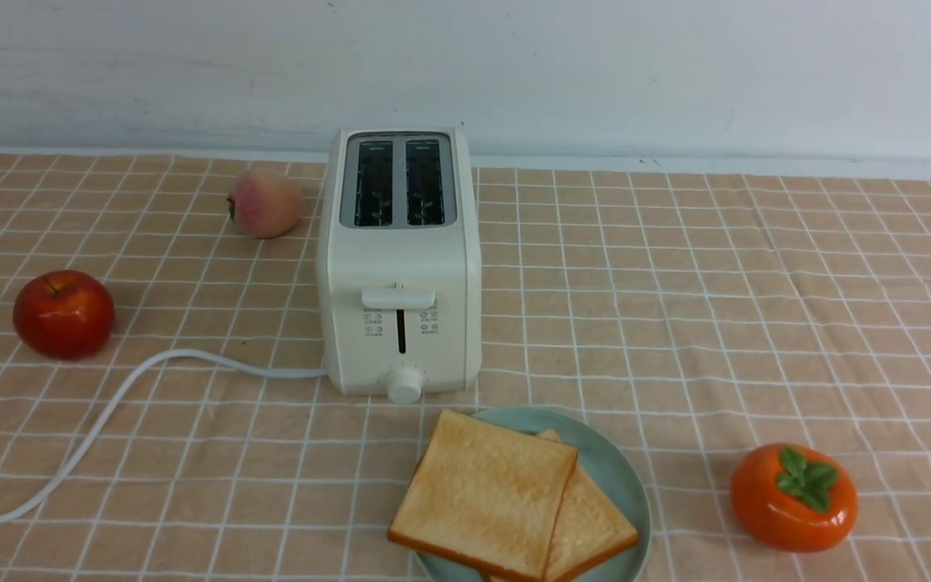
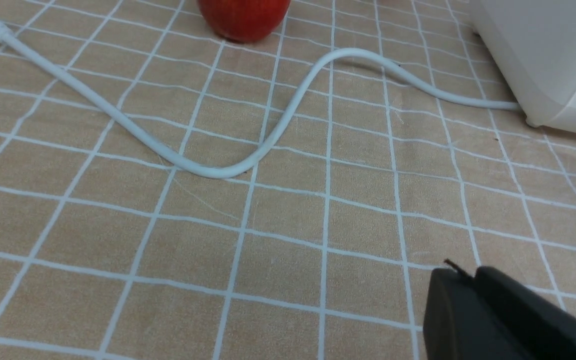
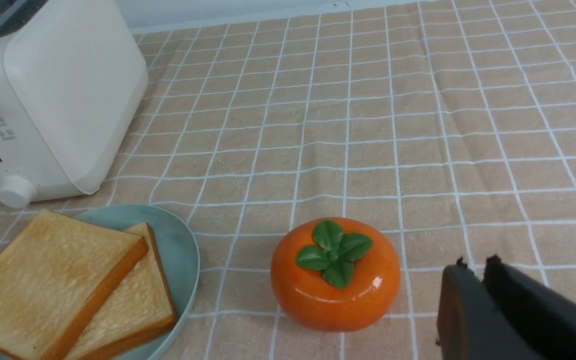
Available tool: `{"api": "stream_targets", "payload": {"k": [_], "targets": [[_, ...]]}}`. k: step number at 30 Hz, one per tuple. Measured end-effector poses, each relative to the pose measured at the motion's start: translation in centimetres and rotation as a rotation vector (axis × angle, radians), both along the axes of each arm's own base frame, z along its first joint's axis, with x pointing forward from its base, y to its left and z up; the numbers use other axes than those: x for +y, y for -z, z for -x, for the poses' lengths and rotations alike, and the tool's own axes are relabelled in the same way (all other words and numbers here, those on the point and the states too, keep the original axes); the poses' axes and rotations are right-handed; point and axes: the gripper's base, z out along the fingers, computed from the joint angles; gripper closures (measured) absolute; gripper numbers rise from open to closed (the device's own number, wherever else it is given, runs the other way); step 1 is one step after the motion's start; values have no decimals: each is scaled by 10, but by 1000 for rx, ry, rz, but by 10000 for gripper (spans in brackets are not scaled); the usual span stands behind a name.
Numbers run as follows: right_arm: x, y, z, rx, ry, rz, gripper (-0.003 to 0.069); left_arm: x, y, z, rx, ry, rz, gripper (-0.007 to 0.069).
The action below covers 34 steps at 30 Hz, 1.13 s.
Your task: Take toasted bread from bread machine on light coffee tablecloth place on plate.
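While neither arm shows in the front view, each wrist view catches its own hand low over the light coffee tablecloth (image 1: 676,307): left hand (image 2: 463,280) and right hand (image 3: 475,272), fingers pressed nearly together, holding nothing. Both slices of toasted bread (image 1: 486,493) lie flat, overlapping, on the plate (image 1: 615,469), just before the upright bread machine (image 1: 398,259), its slots running front to back.

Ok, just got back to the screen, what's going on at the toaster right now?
Nothing is being handled. Both slices of toasted bread lie overlapped on the plate in front of the bread machine, whose slots look empty. The left hand and right hand are each nearly shut and hold nothing, over the light coffee tablecloth away from the toast.
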Motion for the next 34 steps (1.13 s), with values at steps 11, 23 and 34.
{"api": "stream_targets", "payload": {"k": [11, 23, 34], "targets": [[-13, 46, 22, -48, 174, 6, 583, 0, 0, 0, -3, 0, 0, 577], [-11, 75, 20, -47, 134, 234, 566, 0, 0, 0, -4, 0, 0, 571], [-13, 75, 20, -42, 176, 163, 552, 0, 0, 0, -4, 0, 0, 568]]}}
